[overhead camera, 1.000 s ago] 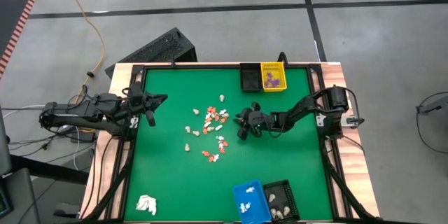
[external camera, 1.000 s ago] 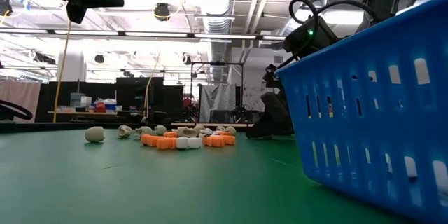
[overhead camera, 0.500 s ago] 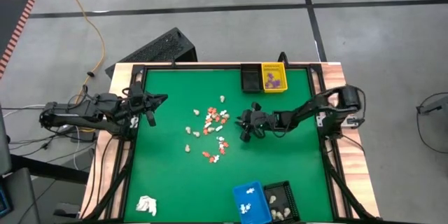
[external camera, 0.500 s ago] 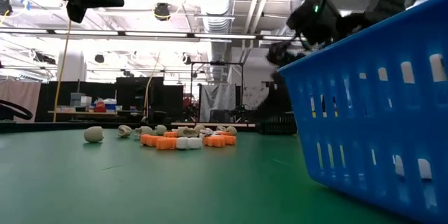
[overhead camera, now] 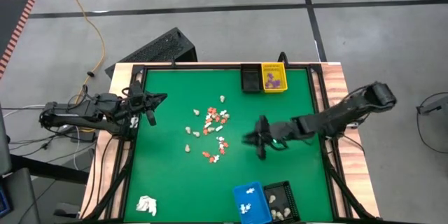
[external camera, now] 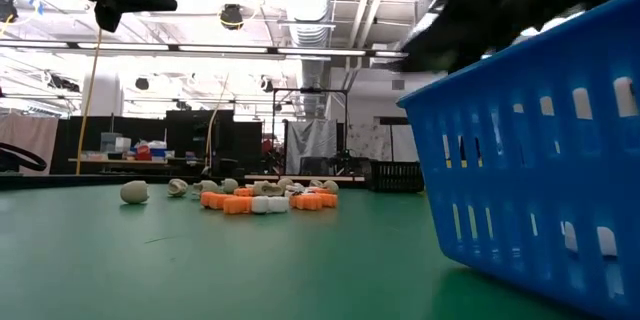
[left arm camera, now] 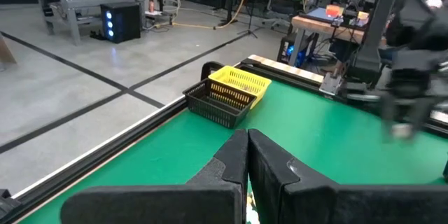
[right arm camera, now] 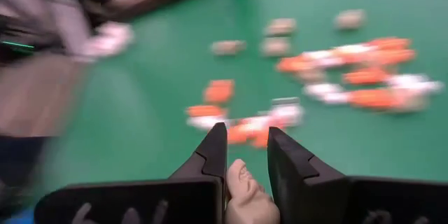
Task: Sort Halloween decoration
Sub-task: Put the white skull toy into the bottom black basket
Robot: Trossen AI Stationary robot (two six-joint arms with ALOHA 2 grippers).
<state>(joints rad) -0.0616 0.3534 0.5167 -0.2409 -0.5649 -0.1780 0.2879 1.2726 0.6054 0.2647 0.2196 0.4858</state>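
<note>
Your green desk (overhead camera: pixel 175 182) is carrying everything, with the blue basket (overhead camera: pixel 250 201) and a black basket (overhead camera: pixel 280 199) sitting at its near edge, and the yellow basket (overhead camera: pixel 274 77) and another black basket (overhead camera: pixel 250 78) at its far edge. A white wadded lump (overhead camera: pixel 145 204) is lying near the left front corner. The Halloween decoration (overhead camera: pixel 210 129) is lying scattered mid-desk in orange, white and beige pieces. Your right pincer (overhead camera: pixel 262 140) is hovering just right of that scatter, clamping a cream-beige piece (right arm camera: pixel 241 192) between its fingers. Your left pincer (left arm camera: pixel 248 155) is waiting over the desk's left edge, fingers pressed together.
</note>
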